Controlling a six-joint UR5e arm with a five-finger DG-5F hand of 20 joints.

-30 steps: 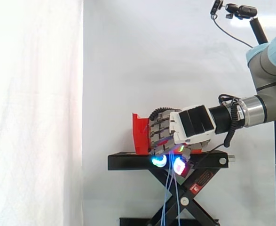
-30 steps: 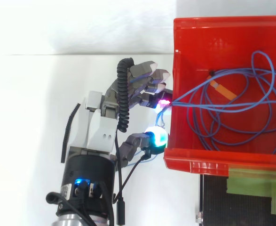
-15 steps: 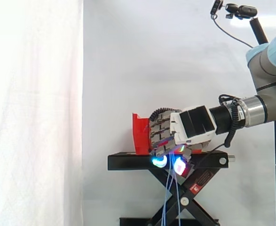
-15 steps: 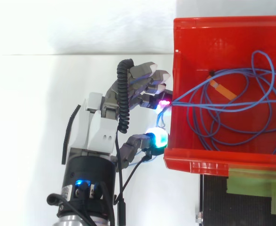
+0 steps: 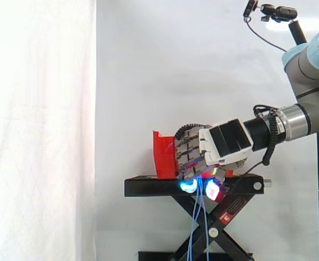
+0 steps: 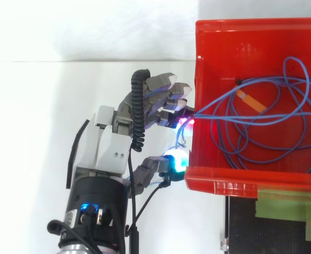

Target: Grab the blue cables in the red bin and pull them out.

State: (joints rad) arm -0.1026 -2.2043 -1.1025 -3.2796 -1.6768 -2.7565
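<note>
The hand [image 6: 112, 152], just left of the red bin [image 6: 229, 178], has its fingers curled, pinching the blue cables [image 6: 250, 120] that lie in the bin and hang over its left wall

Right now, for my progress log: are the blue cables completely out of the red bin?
No, most of the blue cables lie coiled inside the red bin, a few strands reaching the fingers.

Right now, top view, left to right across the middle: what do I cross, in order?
hand, fingers pinching the cable ends → red bin, at its left wall → blue cables, looped inside the bin.
</note>
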